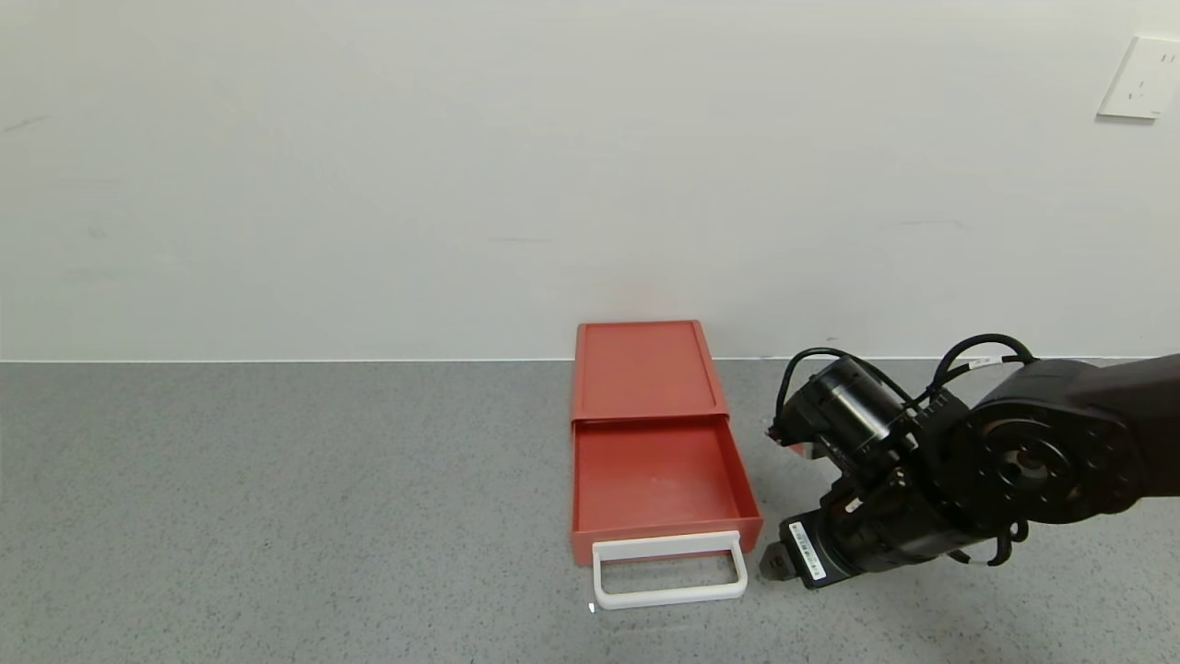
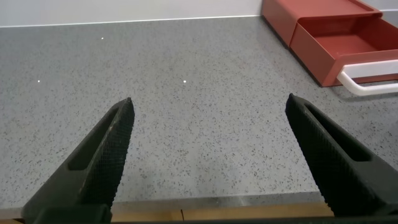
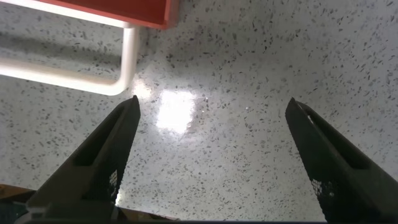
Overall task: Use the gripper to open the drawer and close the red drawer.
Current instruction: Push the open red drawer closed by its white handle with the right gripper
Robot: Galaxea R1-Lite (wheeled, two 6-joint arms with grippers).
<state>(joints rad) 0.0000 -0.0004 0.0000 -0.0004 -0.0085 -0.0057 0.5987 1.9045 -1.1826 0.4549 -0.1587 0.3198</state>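
The orange-red drawer box (image 1: 645, 369) stands on the grey counter with its red tray (image 1: 656, 484) slid out toward me. The white loop handle (image 1: 668, 570) lies flat at the tray's front. My right gripper (image 1: 772, 563) is low over the counter just right of the handle's right corner, open and empty. In the right wrist view its fingers (image 3: 106, 162) spread wide over bare counter, with the handle (image 3: 127, 62) and tray corner (image 3: 149, 12) beyond. My left gripper (image 2: 208, 109) is open and empty, far to the left; the drawer (image 2: 336, 37) shows beyond it.
A white wall runs behind the counter (image 1: 277, 507), with a wall socket (image 1: 1141, 77) at the upper right. The counter's near edge with a wooden strip (image 2: 205, 211) shows under the left gripper.
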